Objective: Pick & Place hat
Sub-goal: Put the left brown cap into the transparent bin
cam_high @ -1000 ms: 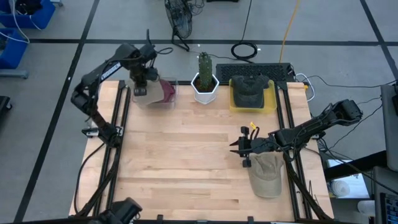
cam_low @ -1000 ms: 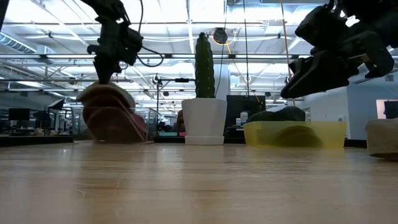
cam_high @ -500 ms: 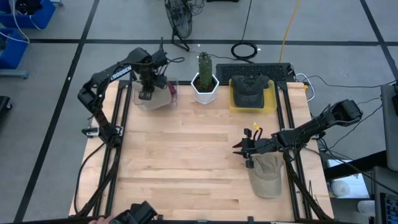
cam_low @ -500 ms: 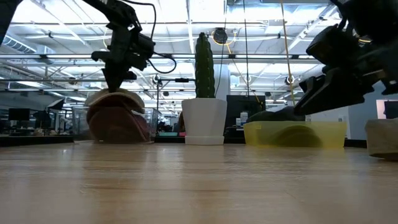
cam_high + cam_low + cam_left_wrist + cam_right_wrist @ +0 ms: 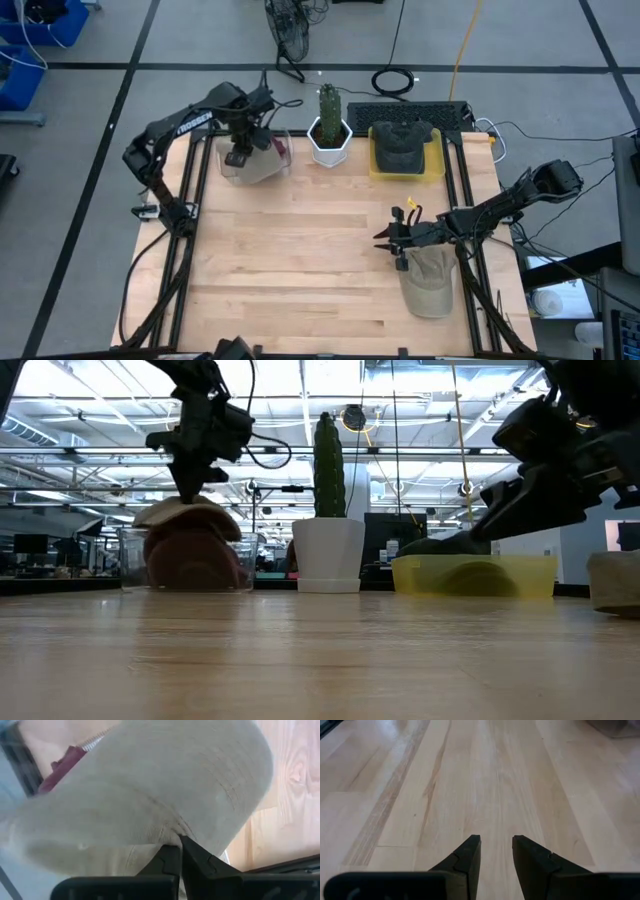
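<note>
Where the overhead camera shows only a pale shape in the clear bin (image 5: 270, 165) at the counter's (image 5: 300, 270) far left corner, the left wrist camera fills in the grip: the left hand (image 5: 180, 852) has its two fingers pressed together on a fold of the beige hat (image 5: 150, 790), with maroon fabric (image 5: 62, 765) showing beneath. From counter height, that hat (image 5: 185, 512) sits on top of the maroon heap (image 5: 190, 555) inside the bin, the left hand (image 5: 190, 485) descending onto its crown.

The right hand (image 5: 384, 238) hovers over bare wood just beside a second tan hat (image 5: 428, 280) near the counter's right edge; its wrist camera shows the fingers (image 5: 470, 855) slightly apart, gripping nothing. A dark hat (image 5: 402, 143) lies in the yellow tray (image 5: 434, 165) beside the potted cactus (image 5: 329, 120).
</note>
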{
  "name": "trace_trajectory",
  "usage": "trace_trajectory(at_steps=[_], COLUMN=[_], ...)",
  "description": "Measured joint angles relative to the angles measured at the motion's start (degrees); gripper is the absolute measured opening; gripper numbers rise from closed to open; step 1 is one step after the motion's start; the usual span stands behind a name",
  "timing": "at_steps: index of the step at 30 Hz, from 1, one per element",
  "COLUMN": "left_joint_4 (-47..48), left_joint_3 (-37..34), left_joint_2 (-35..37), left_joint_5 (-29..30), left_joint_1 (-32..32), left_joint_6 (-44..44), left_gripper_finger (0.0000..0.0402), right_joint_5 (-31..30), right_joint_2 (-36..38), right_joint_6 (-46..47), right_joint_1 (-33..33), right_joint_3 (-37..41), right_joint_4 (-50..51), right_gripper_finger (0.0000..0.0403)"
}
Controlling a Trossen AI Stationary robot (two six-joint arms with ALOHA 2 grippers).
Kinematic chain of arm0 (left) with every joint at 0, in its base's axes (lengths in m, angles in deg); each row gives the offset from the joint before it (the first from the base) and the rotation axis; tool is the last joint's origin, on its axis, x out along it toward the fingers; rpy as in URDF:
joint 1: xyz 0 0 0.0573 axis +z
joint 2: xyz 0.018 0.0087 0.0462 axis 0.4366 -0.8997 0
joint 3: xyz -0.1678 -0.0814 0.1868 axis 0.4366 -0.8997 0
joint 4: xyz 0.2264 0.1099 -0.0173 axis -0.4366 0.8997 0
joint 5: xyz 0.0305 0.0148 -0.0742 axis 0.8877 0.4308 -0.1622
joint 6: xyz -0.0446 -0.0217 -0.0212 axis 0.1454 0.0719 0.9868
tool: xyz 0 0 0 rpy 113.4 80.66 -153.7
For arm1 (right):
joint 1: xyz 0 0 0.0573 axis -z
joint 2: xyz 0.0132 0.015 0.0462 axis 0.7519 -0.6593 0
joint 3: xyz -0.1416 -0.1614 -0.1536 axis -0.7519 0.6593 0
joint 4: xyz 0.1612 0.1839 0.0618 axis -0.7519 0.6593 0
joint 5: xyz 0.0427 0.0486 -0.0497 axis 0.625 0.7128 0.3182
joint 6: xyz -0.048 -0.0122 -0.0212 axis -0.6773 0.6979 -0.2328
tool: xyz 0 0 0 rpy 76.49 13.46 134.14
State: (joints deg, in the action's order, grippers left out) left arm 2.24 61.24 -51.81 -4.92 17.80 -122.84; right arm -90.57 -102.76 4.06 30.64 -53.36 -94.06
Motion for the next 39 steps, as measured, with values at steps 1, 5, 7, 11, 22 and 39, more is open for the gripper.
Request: trace_trajectory(at_steps=[1,5,7,11,22,39], left_joint_4=[0.03,-0.1,-0.34,-0.21,0.21,-4.12], left_joint_3=[0.0,0.0,0.0,0.01,0.0,0.02], left_joint_2=[0.68,3.21,4.55,5.18,3.96,3.83], left_joint_5=[-0.06,-2.2,-5.16,-9.73,-8.17,-0.92], left_joint_1=[-0.16,-1.21,-1.68,-1.8,1.5,1.93], left_joint_6=[0.02,-0.02,0.01,1.29,5.41,19.29], left_gripper_finger=[0.0006,0.0016,0.0018,0.0006,0.0007,0.0112], right_joint_5=[0.0,-0.02,-0.04,-0.04,0.12,0.33], right_joint_2=[0.0,0.0,0.0,0.0,0.0,0.0], right_joint_6=[-0.02,-0.24,-0.24,-0.25,0.58,0.6], right_joint_1=[0.0,0.0,0.0,0.0,0.0,0.0], right_joint_3=[0.0,0.0,0.0,0.0,0.0,0.0], right_joint_4=[-0.22,-0.38,-0.38,-1.68,-2.02,-1.97], right_gripper_finger=[0.01,0.01,0.01,0.01,0.01,0.01])
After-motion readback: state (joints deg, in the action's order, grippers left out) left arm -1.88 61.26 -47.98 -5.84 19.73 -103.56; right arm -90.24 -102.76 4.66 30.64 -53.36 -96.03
